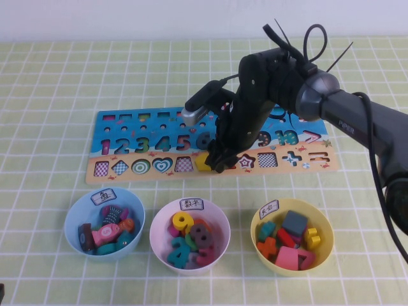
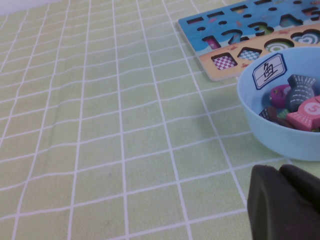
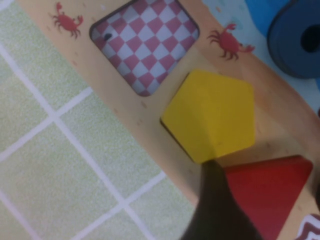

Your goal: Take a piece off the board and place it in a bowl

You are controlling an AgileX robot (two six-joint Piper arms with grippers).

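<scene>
Right pincer (image 1: pixel 220 162) down on the board (image 1: pixel 127 121), one finger (image 3: pixel 220 210) touching the red triangle (image 3: pixel 270 192) beside the yellow pentagon (image 3: pixel 212 115); its opening can't be told. Left pincer (image 2: pixel 282 202) raised over the worktop (image 2: pixel 100 125), closed, empty.

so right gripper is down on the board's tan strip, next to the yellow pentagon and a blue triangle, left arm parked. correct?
One thing is off: the triangle is red, not blue, as the right wrist view shows. It lies beside the yellow pentagon on the tan strip of the board, with the right gripper down over them. The left gripper is parked near the pale blue bowl.
</scene>
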